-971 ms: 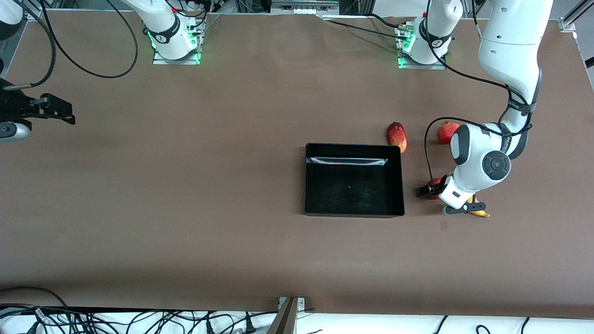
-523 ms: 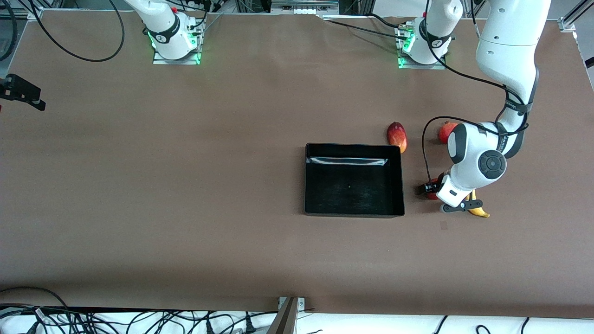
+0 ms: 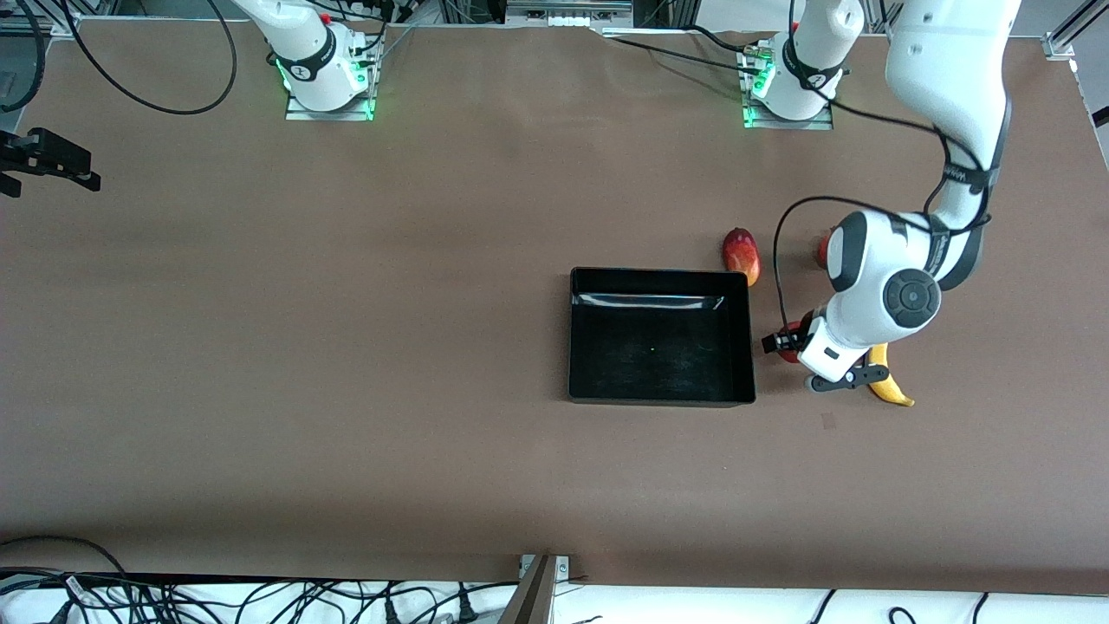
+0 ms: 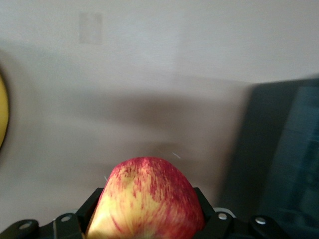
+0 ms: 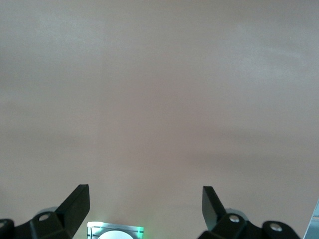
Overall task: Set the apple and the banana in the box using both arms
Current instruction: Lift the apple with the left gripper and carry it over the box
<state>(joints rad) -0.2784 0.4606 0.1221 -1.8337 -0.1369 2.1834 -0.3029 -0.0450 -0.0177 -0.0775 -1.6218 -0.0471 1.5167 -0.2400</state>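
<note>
My left gripper [image 3: 784,341] is shut on the apple [image 3: 788,347], red with yellow streaks, and holds it just above the table beside the box's wall at the left arm's end. The left wrist view shows the apple [image 4: 149,199] between the jaws. The black box [image 3: 658,394] is empty; its wall also shows in the left wrist view [image 4: 284,159]. The yellow banana [image 3: 890,390] lies on the table beside the left arm's wrist, partly hidden by it, and shows as a sliver in the left wrist view [image 4: 2,112]. My right gripper [image 3: 52,160] is open and empty [image 5: 144,199] over the right arm's end of the table.
A red-yellow mango [image 3: 742,254] lies by the box's corner that is farther from the front camera. A red pomegranate [image 3: 822,251] is mostly hidden by the left arm. The right arm's base plate [image 5: 114,231] with a green light shows under the right gripper.
My left gripper has moved toward the box with the apple in it, uncovering more of the banana. The right gripper has shifted at the table's edge.
</note>
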